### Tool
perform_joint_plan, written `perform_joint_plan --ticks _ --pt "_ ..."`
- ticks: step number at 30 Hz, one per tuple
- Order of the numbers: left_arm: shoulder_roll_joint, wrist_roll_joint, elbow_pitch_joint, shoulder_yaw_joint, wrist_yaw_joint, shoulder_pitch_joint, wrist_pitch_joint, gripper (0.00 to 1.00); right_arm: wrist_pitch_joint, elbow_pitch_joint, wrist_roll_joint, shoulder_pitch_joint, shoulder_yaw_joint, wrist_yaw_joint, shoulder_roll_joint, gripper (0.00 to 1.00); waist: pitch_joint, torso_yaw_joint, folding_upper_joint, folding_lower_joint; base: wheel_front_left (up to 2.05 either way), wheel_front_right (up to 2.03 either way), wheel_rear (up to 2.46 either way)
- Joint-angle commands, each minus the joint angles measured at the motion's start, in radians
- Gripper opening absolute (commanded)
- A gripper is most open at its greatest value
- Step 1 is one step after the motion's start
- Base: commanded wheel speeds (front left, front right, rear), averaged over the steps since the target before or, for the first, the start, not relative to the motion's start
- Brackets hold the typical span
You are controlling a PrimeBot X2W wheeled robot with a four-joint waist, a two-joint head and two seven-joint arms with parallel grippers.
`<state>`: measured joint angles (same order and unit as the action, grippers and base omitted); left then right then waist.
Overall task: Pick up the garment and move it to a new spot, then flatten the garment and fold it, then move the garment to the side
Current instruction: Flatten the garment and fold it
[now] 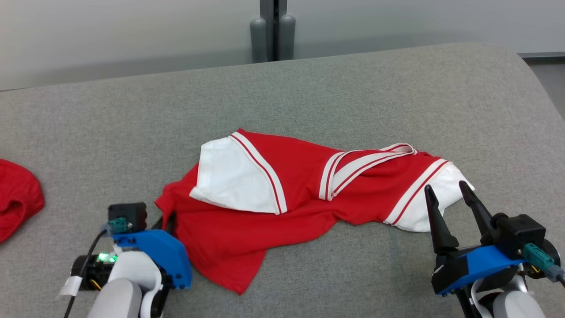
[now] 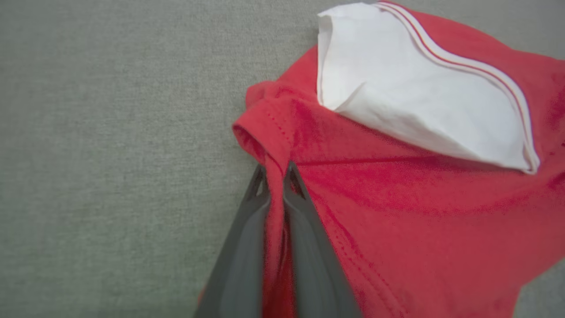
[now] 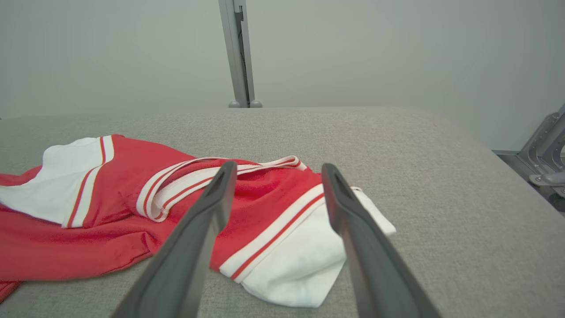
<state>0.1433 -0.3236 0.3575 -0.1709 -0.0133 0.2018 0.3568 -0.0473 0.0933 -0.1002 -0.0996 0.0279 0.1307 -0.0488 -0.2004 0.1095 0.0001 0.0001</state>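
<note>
The garment (image 1: 291,185) is a red shirt with white sleeves and red-and-white striped trim, lying crumpled across the middle of the grey padded surface. My left gripper (image 2: 276,174) is shut on a red hem fold at the garment's left corner (image 2: 260,128); in the head view its fingers (image 1: 170,223) are mostly hidden behind the blue wrist housing. My right gripper (image 1: 446,192) stands open, fingers raised just in front of the white right sleeve (image 1: 435,201). The right wrist view shows those open fingers (image 3: 216,194) above the sleeve (image 3: 309,265), with nothing between them.
Another red cloth (image 1: 17,198) lies at the left edge of the grey surface (image 1: 397,88). A grey post (image 1: 273,31) stands behind the far edge against a pale wall. The surface curves down at the right, where metal framework (image 3: 547,150) shows.
</note>
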Motion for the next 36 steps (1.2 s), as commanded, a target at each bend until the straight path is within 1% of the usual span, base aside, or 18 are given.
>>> perform_joint_plan --ticks 1,6,9,14,17,19,20,21,23,25,26,28,31,33,36 --pt "0.017 0.018 -0.001 0.015 0.013 0.039 -0.047 0.0 -0.009 -0.006 -0.005 -0.014 0.0 0.0 -0.003 1.0 -0.005 0.002 -0.0001 -0.0001 0.0 0.0 0.0" --pt "0.054 0.067 0.043 0.023 0.014 0.136 -0.202 0.0 -0.013 -0.019 0.005 -0.025 0.0 0.0 -0.003 1.0 -0.032 0.013 -0.0001 -0.0001 0.0 0.0 0.0" --pt "0.077 0.073 0.102 0.032 0.004 0.207 -0.26 0.0 -0.007 -0.023 0.009 -0.032 -0.011 0.0 -0.003 1.0 -0.052 0.024 -0.0001 -0.0001 0.0 0.0 0.0" --pt "0.144 0.091 0.203 0.061 0.017 0.319 -0.312 0.0 -0.006 -0.026 0.009 -0.047 -0.032 0.0 -0.003 1.0 -0.08 0.057 -0.0001 -0.0001 0.0 0.0 0.0" --pt "0.17 0.099 0.247 0.076 0.038 0.361 -0.321 0.0 -0.006 -0.024 0.008 -0.048 -0.033 0.0 -0.003 1.0 -0.091 0.073 -0.0001 -0.0001 0.0 0.0 0.0" --pt "0.188 0.097 0.267 0.083 0.037 0.383 -0.328 0.0 -0.009 -0.022 0.005 -0.046 -0.029 0.0 -0.003 1.0 -0.095 0.078 -0.0001 -0.0001 0.0 0.0 0.0" --pt "0.19 0.092 0.272 0.084 0.031 0.39 -0.337 0.05 -0.01 -0.021 0.005 -0.044 -0.027 0.0 -0.003 1.0 -0.097 0.079 -0.0001 -0.0001 0.0 0.0 0.0" --pt "0.186 0.088 0.274 0.081 0.026 0.393 -0.349 1.0 -0.012 -0.02 0.005 -0.043 -0.022 0.0 -0.003 1.0 -0.096 0.077 -0.0001 -0.0001 0.0 0.0 0.0" --pt "0.16 0.08 0.28 0.078 0.033 0.377 -0.374 1.0 -0.013 -0.018 0.004 -0.037 -0.011 0.0 -0.003 1.0 -0.091 0.066 -0.0001 -0.0001 0.0 0.0 0.0" --pt "0.149 0.069 0.29 0.086 0.042 0.363 -0.403 1.0 -0.013 -0.019 0.004 -0.035 -0.002 0.0 -0.003 1.0 -0.082 0.048 -0.0001 -0.0001 0.0 0.0 0.0" --pt "0.135 0.057 0.292 0.092 0.041 0.353 -0.423 1.0 -0.013 -0.02 0.006 -0.036 -0.003 0.0 -0.002 1.0 -0.076 0.04 -0.0001 -0.0001 0.0 0.0 0.0" --pt "0.103 0.032 0.288 0.097 0.023 0.331 -0.471 1.0 -0.01 -0.022 0.009 -0.037 -0.001 0.0 -0.003 1.0 -0.062 0.022 -0.0001 -0.0001 0.0 0.0 0.0" --pt "0.085 -0.007 0.26 0.116 -0.018 0.297 -0.559 1.0 -0.005 -0.026 0.007 -0.034 0.002 0.0 -0.003 1.0 -0.04 -0.005 -0.0001 -0.0001 0.0 0.0 0.0" --pt "0.069 -0.019 0.234 0.118 -0.033 0.256 -0.594 1.0 -0.003 -0.023 0.004 -0.027 0.006 0.0 -0.003 1.0 -0.022 -0.022 -0.0001 -0.0001 0.0 0.0 0.0" --pt "0.039 -0.031 0.158 0.117 -0.059 0.182 -0.617 1.0 -0.002 -0.014 -0.004 -0.014 0.014 0.0 -0.003 1.0 0.004 -0.043 -0.0001 -0.0001 0.0 0.0 0.0"
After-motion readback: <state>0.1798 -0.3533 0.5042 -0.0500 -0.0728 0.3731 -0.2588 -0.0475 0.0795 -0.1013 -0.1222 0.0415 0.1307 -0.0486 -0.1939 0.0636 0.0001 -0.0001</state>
